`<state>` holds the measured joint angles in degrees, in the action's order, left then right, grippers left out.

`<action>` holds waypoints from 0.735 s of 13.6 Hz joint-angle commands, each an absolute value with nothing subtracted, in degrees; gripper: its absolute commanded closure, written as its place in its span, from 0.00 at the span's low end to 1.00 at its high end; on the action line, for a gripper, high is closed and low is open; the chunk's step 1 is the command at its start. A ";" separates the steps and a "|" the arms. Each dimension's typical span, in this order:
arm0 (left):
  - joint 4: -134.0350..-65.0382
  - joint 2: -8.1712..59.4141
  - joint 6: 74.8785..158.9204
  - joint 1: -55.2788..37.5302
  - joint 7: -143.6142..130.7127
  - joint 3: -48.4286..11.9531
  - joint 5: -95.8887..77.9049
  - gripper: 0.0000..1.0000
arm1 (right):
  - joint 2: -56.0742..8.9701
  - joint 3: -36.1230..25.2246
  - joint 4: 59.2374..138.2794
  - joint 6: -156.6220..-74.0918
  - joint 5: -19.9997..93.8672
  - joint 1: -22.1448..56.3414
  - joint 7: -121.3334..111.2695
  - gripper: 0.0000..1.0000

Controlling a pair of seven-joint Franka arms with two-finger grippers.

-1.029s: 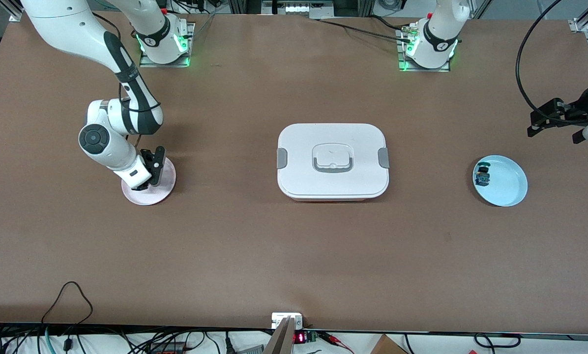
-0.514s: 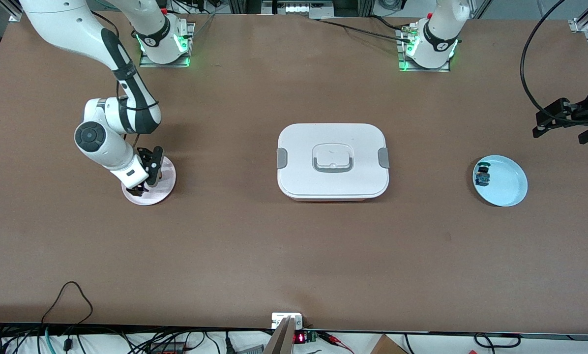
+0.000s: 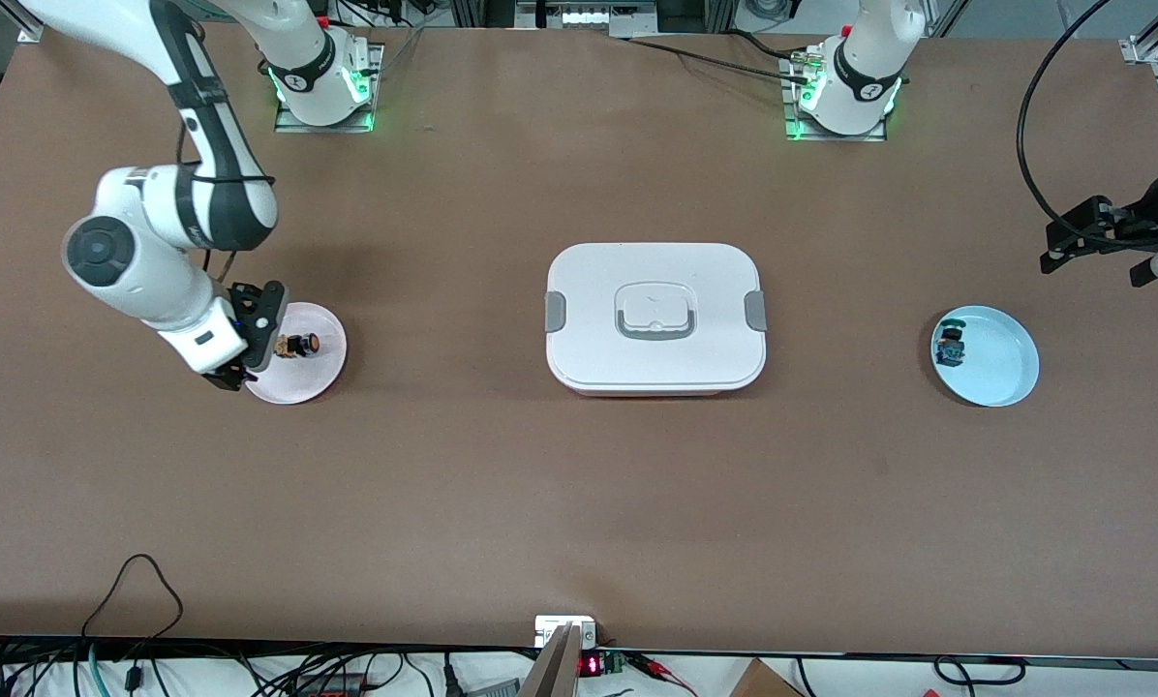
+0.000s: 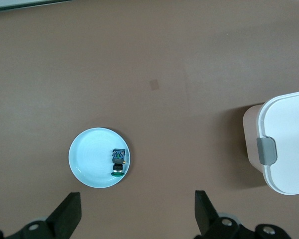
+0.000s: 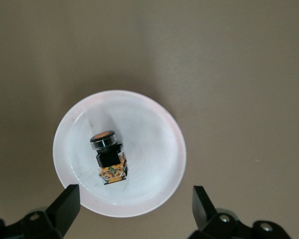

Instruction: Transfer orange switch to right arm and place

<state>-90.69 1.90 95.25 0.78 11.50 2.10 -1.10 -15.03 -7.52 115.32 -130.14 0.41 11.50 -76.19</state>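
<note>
The orange switch point(image 3: 298, 345) lies on its side on the pink plate point(image 3: 319, 372), toward the right arm's end of the table. In the right wrist view the orange switch point(image 5: 108, 158) rests free near the middle of the pink plate point(image 5: 154, 149), orange cap and tan body showing. My right gripper point(image 3: 248, 345) hangs open over the plate's rim, apart from the switch, and the right wrist view shows that gripper point(image 5: 134, 209) with nothing between its fingers. My left gripper point(image 3: 1102, 254) waits open in the air at the left arm's end of the table, and its wrist view shows it point(image 4: 137, 214) empty.
A white lidded box point(image 3: 655, 315) with grey clips stands mid-table. A light blue plate point(image 3: 1000, 363) toward the left arm's end holds a blue-green switch point(image 3: 949, 346). Cables trail along the table's edge nearest the front camera.
My right gripper has opened and drawn up and away from the pink plate, leaving the orange switch lying on it. The left arm has barely shifted.
</note>
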 commanded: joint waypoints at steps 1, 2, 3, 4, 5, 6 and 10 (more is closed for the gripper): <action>-88.51 2.81 93.87 0.62 10.63 1.76 0.70 0.00 | -13.63 -8.00 109.71 -123.94 2.99 11.34 -73.75 0.00; -88.51 2.81 93.87 0.62 10.55 1.76 0.62 0.00 | -13.28 -8.00 108.03 -122.01 2.99 11.34 -71.48 0.00; -88.51 2.81 93.87 0.62 10.55 1.76 0.70 0.00 | -13.10 -8.00 106.19 -119.30 2.99 11.34 -68.15 0.00; -88.51 2.81 93.87 0.53 10.55 1.76 0.62 0.00 | -13.01 -8.00 104.52 -115.61 2.99 11.34 -63.24 0.00; -88.51 2.81 93.87 0.53 10.55 1.76 0.62 0.00 | -12.75 -8.00 103.37 -113.23 2.99 11.34 -57.63 0.00; -88.51 2.81 93.87 0.61 10.55 1.76 0.62 0.00 | -12.31 -8.00 102.40 -111.46 3.08 11.34 -52.70 0.00; -88.42 2.81 93.78 0.62 10.55 1.76 0.62 0.00 | -11.34 -8.00 100.55 -104.86 6.85 11.60 -29.50 0.00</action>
